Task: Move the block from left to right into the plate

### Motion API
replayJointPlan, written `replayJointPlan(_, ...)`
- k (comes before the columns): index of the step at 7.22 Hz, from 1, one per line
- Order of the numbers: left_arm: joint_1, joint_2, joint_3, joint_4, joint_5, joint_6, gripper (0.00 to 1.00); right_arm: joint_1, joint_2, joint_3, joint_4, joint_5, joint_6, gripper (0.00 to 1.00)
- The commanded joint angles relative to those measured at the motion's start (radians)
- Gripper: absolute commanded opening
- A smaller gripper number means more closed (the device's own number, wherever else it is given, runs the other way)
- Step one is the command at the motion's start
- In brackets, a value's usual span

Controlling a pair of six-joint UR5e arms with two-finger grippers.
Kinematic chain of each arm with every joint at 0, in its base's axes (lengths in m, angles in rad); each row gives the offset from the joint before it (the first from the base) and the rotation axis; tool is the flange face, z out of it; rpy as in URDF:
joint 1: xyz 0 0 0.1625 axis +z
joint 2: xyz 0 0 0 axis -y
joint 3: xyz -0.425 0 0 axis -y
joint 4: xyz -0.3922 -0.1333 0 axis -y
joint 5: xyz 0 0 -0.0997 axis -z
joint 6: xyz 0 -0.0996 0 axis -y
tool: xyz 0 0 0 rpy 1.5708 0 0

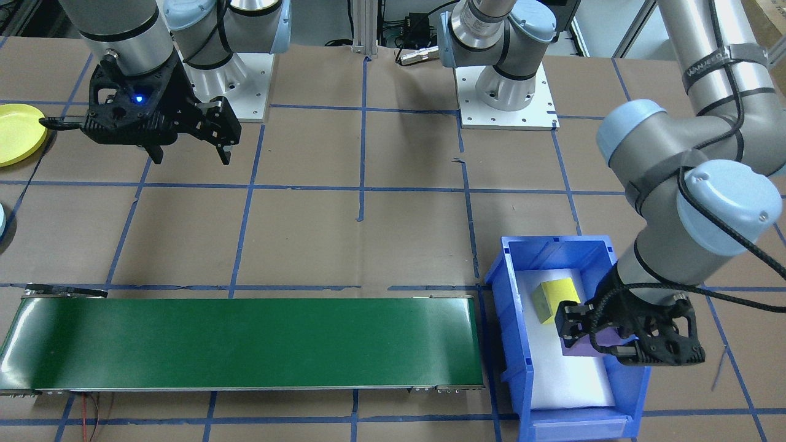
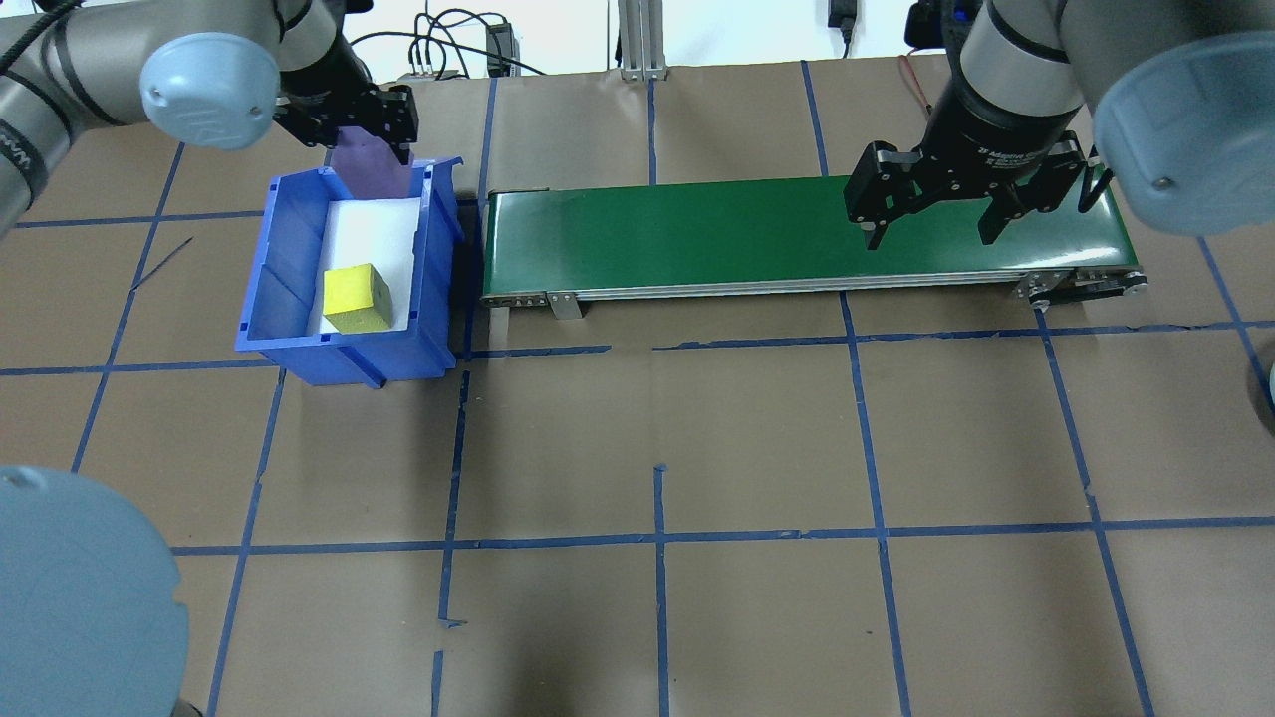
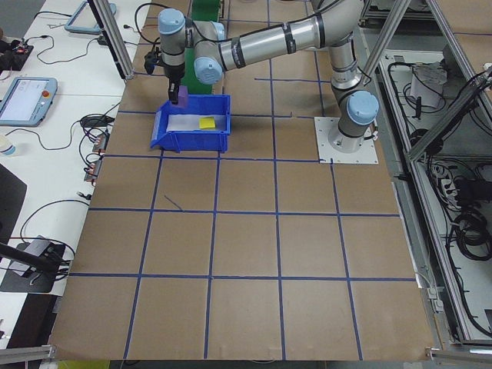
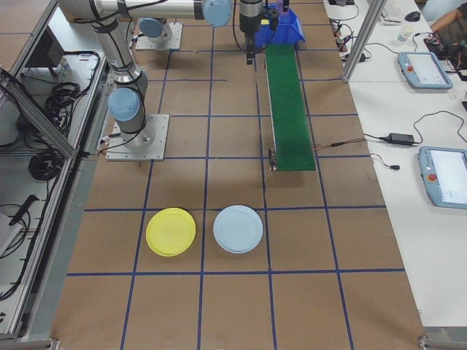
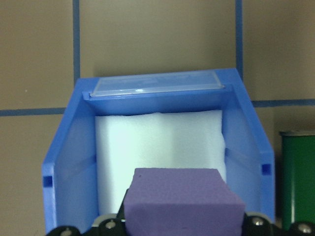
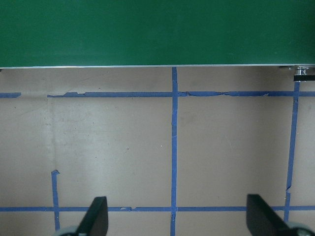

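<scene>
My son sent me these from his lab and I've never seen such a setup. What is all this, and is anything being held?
These are two robot arms at a taped table, photographed from across, above, both ends, and from each wrist. The left pincer is shut on a purple block, held over a blue bin that still contains a yellow block. Beside the bin runs a green conveyor belt. The right pincer hangs open and empty near the belt's far end. A yellow plate and a light blue plate lie beyond it.
</scene>
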Motion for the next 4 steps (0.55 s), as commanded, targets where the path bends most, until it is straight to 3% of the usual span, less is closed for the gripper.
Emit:
replayJointPlan(1, -0.129, -0.031, -0.016, 0.001, 0.000, -0.077, 0.42, 0.000, 0.000, 0.000, 0.000, 0.000, 0.000, 1.00)
replayJointPlan(4, -0.201, -0.158, -0.023, 0.148, 0.000, -0.111, 0.42, 0.000, 0.000, 0.000, 0.000, 0.000, 0.000, 1.00)
